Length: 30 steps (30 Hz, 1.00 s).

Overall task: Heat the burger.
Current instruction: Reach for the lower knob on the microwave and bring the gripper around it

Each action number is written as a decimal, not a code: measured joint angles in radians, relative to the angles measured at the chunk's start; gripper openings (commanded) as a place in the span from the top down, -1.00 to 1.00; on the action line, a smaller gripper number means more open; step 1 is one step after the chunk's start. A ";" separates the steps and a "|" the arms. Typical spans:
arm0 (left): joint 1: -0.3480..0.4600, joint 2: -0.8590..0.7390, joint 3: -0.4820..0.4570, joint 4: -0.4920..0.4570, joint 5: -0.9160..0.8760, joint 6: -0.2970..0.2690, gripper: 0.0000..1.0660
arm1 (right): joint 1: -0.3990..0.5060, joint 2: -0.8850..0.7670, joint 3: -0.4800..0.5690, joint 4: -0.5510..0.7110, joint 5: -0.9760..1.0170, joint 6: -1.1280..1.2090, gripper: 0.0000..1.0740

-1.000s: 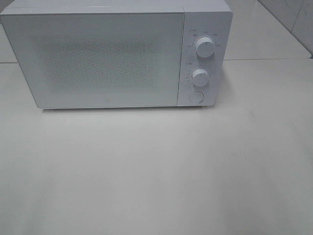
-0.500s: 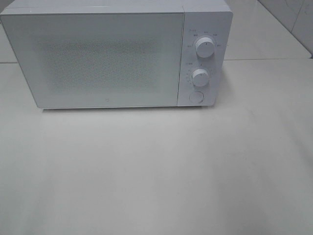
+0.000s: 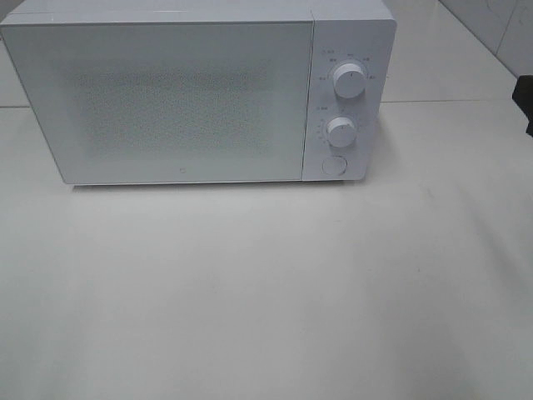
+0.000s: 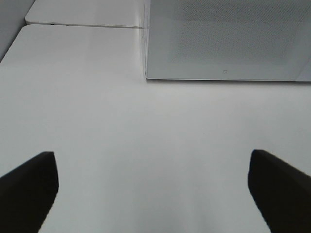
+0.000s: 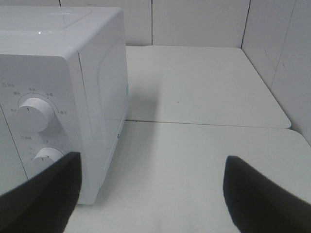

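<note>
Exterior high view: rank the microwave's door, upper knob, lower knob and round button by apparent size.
1. Door, by far the largest.
2. Upper knob and lower knob, near alike; I won't rank them.
3. Round button, slightly smaller.

From up high it's pretty much just the white boxy microwave oven (image 3: 191, 33) sitting at the back of the pale off-white tabletop (image 3: 266, 292). Its flat white door (image 3: 166, 100) is shut, and a speckled grey patch fills most of the front. On the control strip at its right side there's an upper round white knob (image 3: 348, 81), a lower round white knob (image 3: 341, 132) and a round white button (image 3: 333, 165) underneath. A dark sliver of my right arm (image 3: 525, 102) pokes in at the right edge, well apart from the oven. There's a bit of white tiled wall (image 3: 500, 25) in the top right corner.
</note>
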 measured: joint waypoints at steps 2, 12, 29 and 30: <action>0.000 0.000 0.000 0.000 0.000 0.000 -0.84 | 0.000 0.022 0.022 0.010 -0.081 -0.004 -0.42; 0.000 0.000 0.000 0.000 0.000 0.000 -0.84 | 0.040 0.161 0.135 0.216 -0.415 -0.129 -0.42; 0.000 0.000 0.000 0.000 0.000 0.000 -0.84 | 0.495 0.353 0.139 0.726 -0.672 -0.429 -0.42; 0.000 0.000 0.000 0.000 0.000 0.000 -0.84 | 0.548 0.375 0.136 0.775 -0.700 -0.435 -0.42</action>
